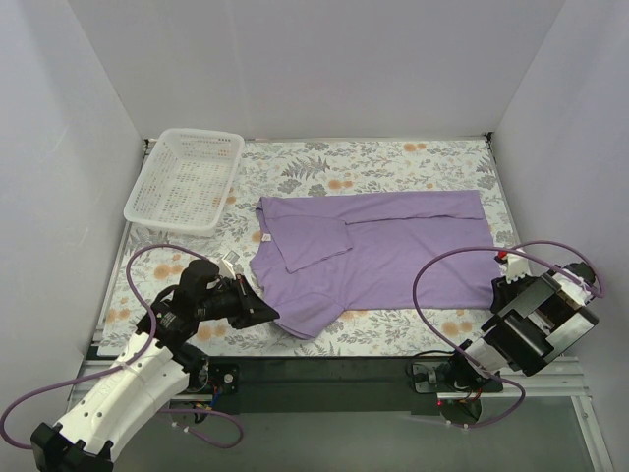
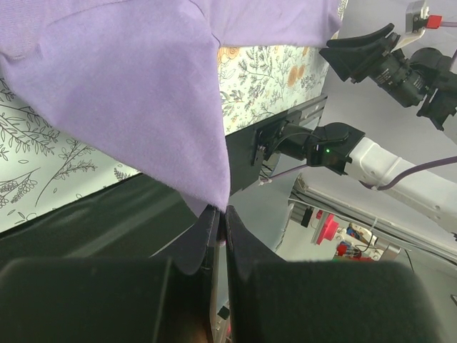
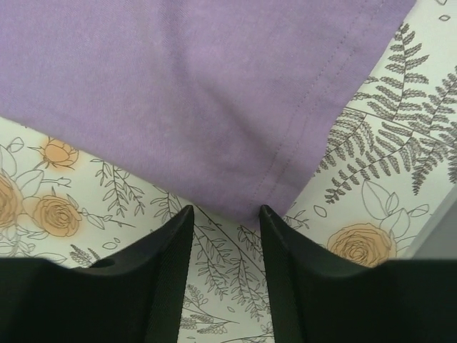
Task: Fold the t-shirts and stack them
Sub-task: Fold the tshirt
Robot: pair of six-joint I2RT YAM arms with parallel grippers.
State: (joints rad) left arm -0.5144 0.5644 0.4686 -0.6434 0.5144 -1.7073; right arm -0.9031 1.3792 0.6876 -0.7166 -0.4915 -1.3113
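Lying spread across the middle of the floral-printed bench (image 1: pixel 393 162), the lavender t-shirt (image 1: pixel 378 251) has one sleeve turned in over its body, and a small white neck label shows at its left edge. Its long side runs left to right in the overhead view, with the hem toward the right wall. The left fingers (image 2: pixel 203 239) (image 1: pixel 257 313) sit at the shirt's near-left edge and are pressed together, clamped on a pinch of purple cloth; in the left wrist view the fabric fans out from that pinch, with the printed bench and its dark front rail showing past it. The right fingers (image 3: pixel 164 264) (image 1: pixel 505 287) are at the shirt's near-right corner and stand apart. In the right wrist view the stitched hem corner comes down to the mouth of the gap between them, and the cloth looks flat on the bench there; whether the tips touch it I cannot tell. A white mesh basket (image 1: pixel 167 216) stands at the far-left corner of the bench, near the shirt's neck end and not touching it.
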